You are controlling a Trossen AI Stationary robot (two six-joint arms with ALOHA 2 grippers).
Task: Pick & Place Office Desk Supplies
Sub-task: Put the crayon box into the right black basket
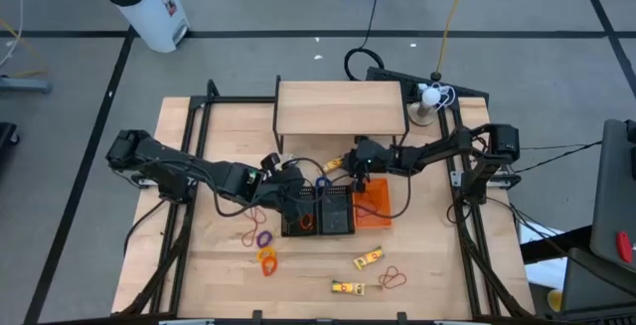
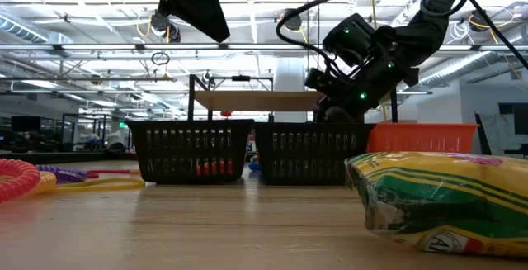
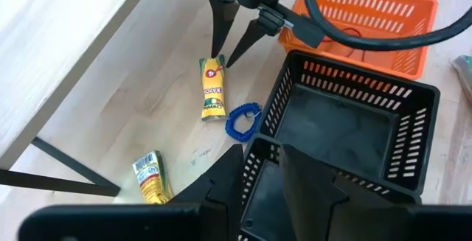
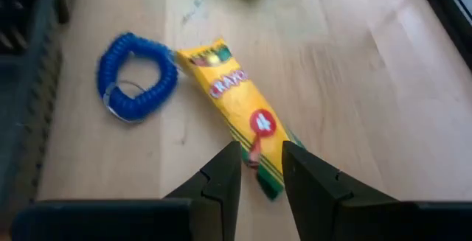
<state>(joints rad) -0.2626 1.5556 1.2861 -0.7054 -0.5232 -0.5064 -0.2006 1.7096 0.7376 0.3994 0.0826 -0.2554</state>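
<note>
Hovering part-spread, right gripper (image 4: 259, 173) fingertips straddle the crayon pack (image 4: 234, 112) end; nothing pinched.

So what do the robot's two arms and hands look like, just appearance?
Both arms are black, jointed, with looping black cables. Each hand, right hand and left hand, ends in two dark tapered fingers. Small green lights glow on one arm in the low view.

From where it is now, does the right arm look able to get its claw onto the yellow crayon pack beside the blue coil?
Probably yes. The right claw hangs just above one end of the yellow crayon pack, fingers parted to either side of it. The blue coiled loop lies off to the side, and nothing sits between claw and pack.
</note>
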